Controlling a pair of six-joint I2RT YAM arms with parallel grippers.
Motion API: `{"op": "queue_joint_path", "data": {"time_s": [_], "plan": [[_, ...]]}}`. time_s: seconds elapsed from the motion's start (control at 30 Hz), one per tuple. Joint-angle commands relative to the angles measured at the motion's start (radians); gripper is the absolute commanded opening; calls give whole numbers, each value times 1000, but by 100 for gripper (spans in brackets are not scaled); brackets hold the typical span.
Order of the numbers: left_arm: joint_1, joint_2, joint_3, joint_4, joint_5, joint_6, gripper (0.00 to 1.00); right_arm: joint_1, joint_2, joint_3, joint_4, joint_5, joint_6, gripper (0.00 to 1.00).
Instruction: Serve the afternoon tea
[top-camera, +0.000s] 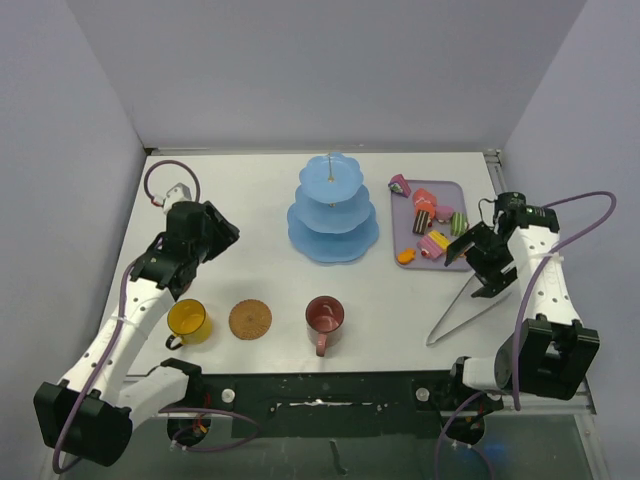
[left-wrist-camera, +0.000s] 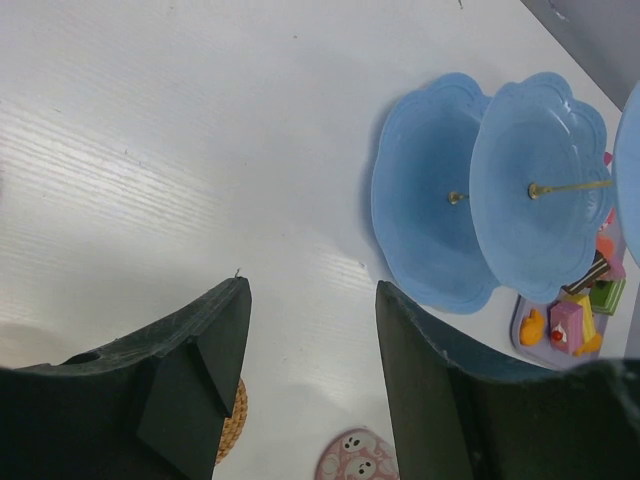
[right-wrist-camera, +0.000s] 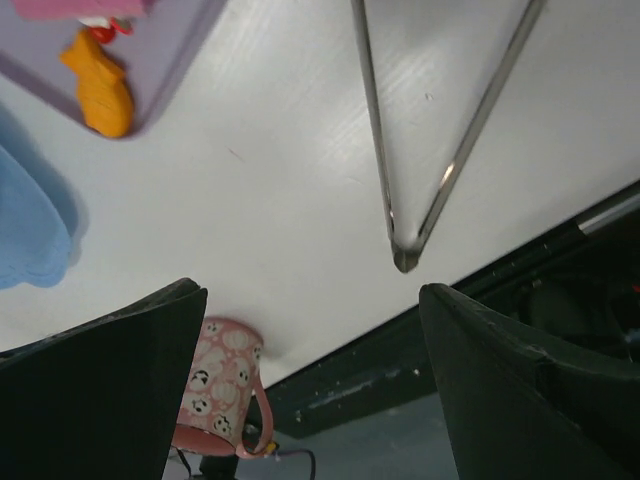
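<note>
Top external view had the whole spread. The light-blue stand (top-camera: 332, 240) sat toward the back of the counter (top-camera: 250, 200), between the two pincers, all three tiers bare. The toy cakes (top-camera: 430, 215) lay on the lilac tray (top-camera: 452, 192) just behind the right pincer (top-camera: 487, 268), and the tongs (top-camera: 465, 315) lay on the counter just in front of it, closed end toward the near edge. The yellow mug (top-camera: 187, 320) sat just in front of the left pincer (top-camera: 215, 232). A brown coaster (top-camera: 250, 319) and the dark-red mug (top-camera: 324, 316) stood further along to its right, by the near edge.

The left wrist view added something the overhead didn't. The left pincer (left-wrist-camera: 312, 290) was partway open with nothing in it, and mostly bare counter showed between the jaws. The stand (left-wrist-camera: 430, 230) was ahead and to the right, with lots of open counter in between.

In the right wrist view the right pincer (right-wrist-camera: 312, 295) was spread wide and holding nothing. The tongs' (right-wrist-camera: 403, 258) closed end lay close to the counter's dark front edge, so there wasn't much room there. An orange pastry (right-wrist-camera: 100, 95) sat at the tray's corner. Both wrist views showed the mug (right-wrist-camera: 222, 385) was pink with panda faces outside.
</note>
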Motion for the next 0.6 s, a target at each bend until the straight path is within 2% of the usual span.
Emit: {"op": "queue_joint_path", "data": {"time_s": [0.0, 0.17, 0.37, 0.57], "plan": [[7, -24, 3, 58, 0, 15, 52, -2, 5, -11, -189, -39, 43, 92], [9, -4, 8, 70, -1, 22, 52, -12, -19, -151, -187, -45, 89, 92], [18, 9, 15, 68, 0, 31, 52, -13, 40, -212, -162, -40, 79, 92], [30, 16, 14, 79, -5, 40, 52, -13, 106, -251, -47, -34, 63, 92]]}}
